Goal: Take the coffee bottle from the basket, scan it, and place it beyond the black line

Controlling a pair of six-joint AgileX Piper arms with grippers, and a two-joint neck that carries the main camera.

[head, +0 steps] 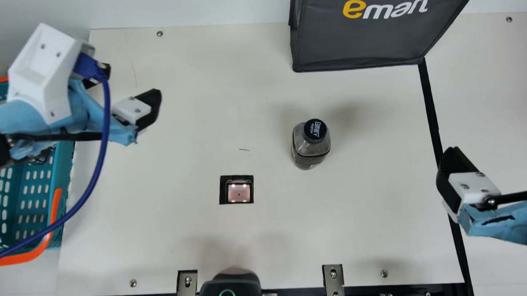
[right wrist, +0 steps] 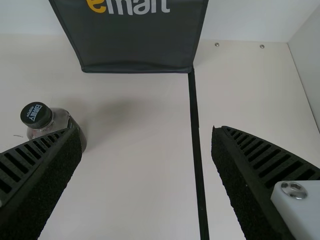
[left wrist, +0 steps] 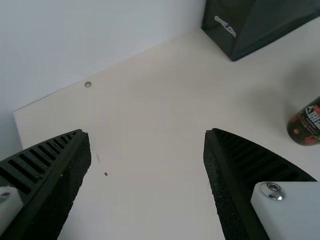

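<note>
The coffee bottle [head: 311, 143] stands upright on the table between the scanner window and the black line [head: 431, 109], capped in black. My left gripper [head: 129, 85] is over the table's left part, well away from the bottle; in the left wrist view the left gripper [left wrist: 147, 135] is open and empty, the bottle [left wrist: 306, 124] at the edge. My right gripper [head: 497, 155] hangs at the black line, right of the bottle. In the right wrist view the right gripper [right wrist: 147, 132] is open with nothing held, the bottle [right wrist: 55, 121] partly behind one finger, the black line [right wrist: 196, 125] between the fingers.
A teal basket [head: 64, 174] with orange handles stands at the far left, partly under my left arm and its blue cable. The square scanner window [head: 238, 191] lies in the table [head: 182, 231]. A dark bag [head: 357, 46] stands at the back; a black device [head: 229, 292] sits at the front edge.
</note>
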